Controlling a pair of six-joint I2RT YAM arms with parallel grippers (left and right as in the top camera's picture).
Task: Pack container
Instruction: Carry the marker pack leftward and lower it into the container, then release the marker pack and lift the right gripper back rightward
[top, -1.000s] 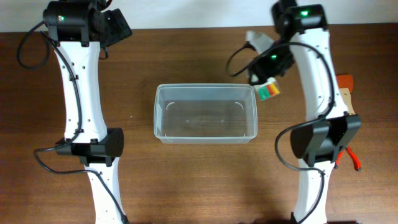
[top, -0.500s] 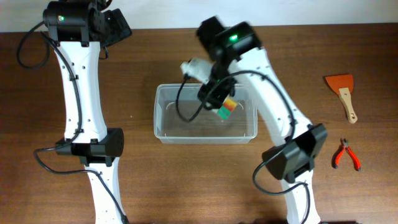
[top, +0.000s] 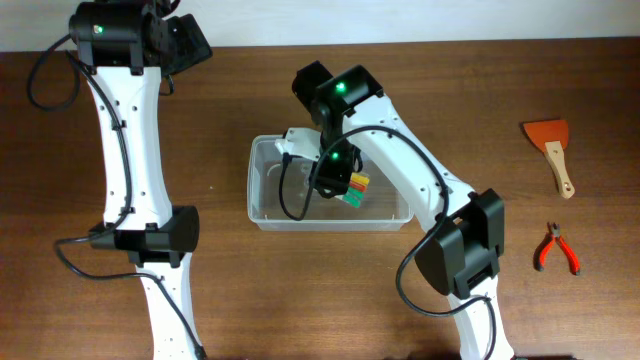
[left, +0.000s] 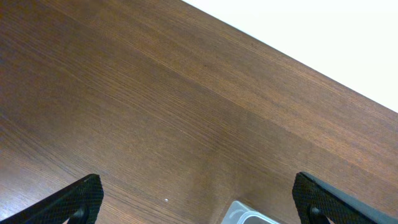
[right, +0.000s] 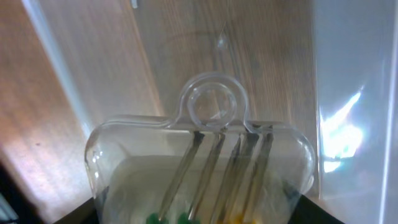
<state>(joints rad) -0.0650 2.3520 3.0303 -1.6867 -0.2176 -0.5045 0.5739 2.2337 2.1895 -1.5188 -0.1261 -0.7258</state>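
Observation:
The container (top: 258, 212), a clear rectangular tub, stands at the table's middle. My right gripper (top: 337, 172) reaches down into it and is shut on a clear blister pack of small screwdrivers (top: 356, 188) with green, yellow and red handles. In the right wrist view the pack (right: 205, 155) fills the space between the dark jaws of my right gripper (right: 199, 219), with its hang loop pointing at the container's floor and the container's wall (right: 351, 93) beside it. My left gripper (top: 186, 44) stays at the far left, away from the tub. The left wrist view shows this gripper (left: 196, 194) wide open over bare wood, with a corner of the container (left: 244, 215) at the bottom edge.
An orange scraper with a wooden handle (top: 553, 150) and red-handled pliers (top: 556, 248) lie on the table at the far right. Both arms' bases stand near the front edge.
My right arm has swung left from beside the container's right end and carried the screwdriver pack down into the tub. The left arm has not moved.

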